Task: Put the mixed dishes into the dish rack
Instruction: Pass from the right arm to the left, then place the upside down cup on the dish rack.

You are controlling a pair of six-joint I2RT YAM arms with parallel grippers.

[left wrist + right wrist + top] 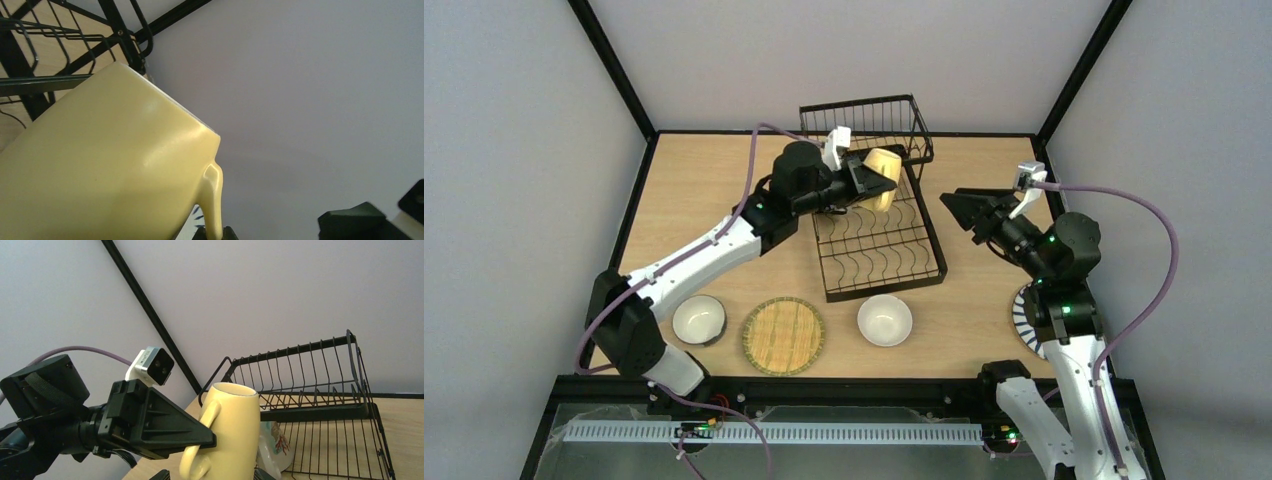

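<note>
My left gripper [871, 184] is shut on the handle [215, 197] of the pale yellow mug [884, 177]. It holds the mug upright in the air over the back of the black wire dish rack [879, 250]. My right gripper [967, 206] is open to the right of the rack, apart from the mug [235, 430], and both of its fingertips [162, 475] show at the bottom edge of the right wrist view. A white printed mug [274, 442] lies in the rack behind the yellow mug. Two white-inside bowls [699, 320] [885, 320] and a woven bamboo plate [783, 336] sit near the front.
A blue-striped white plate [1021, 322] lies at the front right, mostly hidden under my right arm. The rack's raised basket tier [869, 120] stands at the back against the wall. Black frame posts rise at the table's back corners.
</note>
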